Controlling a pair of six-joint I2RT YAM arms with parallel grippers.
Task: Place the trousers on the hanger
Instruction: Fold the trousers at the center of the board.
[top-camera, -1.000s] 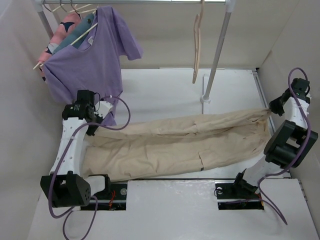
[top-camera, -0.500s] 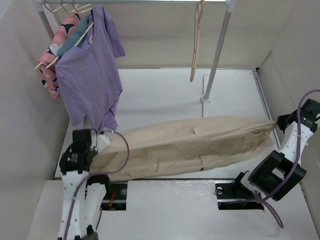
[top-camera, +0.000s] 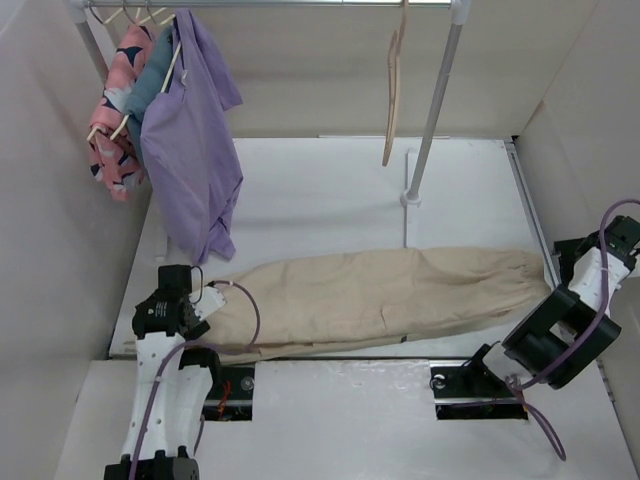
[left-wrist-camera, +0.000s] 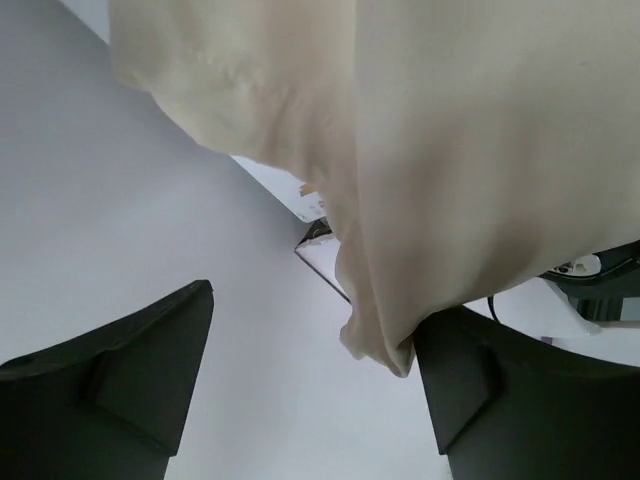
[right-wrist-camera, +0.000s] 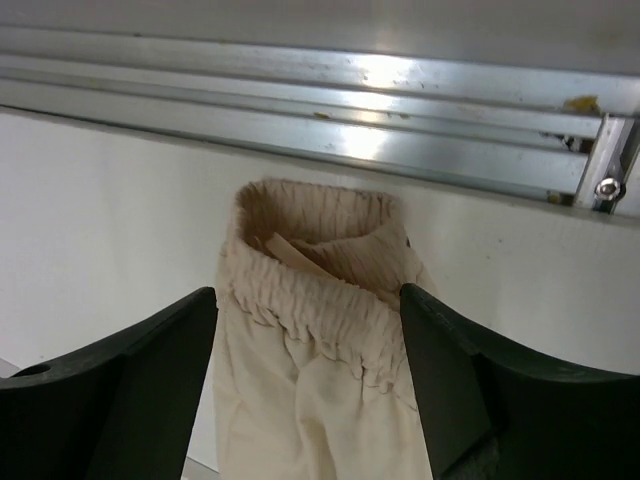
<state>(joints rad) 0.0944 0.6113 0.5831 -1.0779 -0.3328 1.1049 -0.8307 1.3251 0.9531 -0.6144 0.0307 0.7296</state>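
Trousers (top-camera: 370, 295) lie folded on table (top-camera: 330, 190); both tools, left (left-wrist-camera: 310, 380) and right (right-wrist-camera: 305, 385), spread wide, nothing gripped. Regrip mid-fold evenly (hanger (top-camera: 393, 95) is far).

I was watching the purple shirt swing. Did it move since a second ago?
Yes. The purple shirt has turned edge-on and looks narrower, its hem shifted right, away from the rack's left post and toward the hanger.

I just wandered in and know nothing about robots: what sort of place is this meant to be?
Probably a lab test booth staged as a small wardrobe corner: plain white walls around a table, a clothes rail holding a purple shirt and a bare hanger, with trousers stretched between two robot arms.
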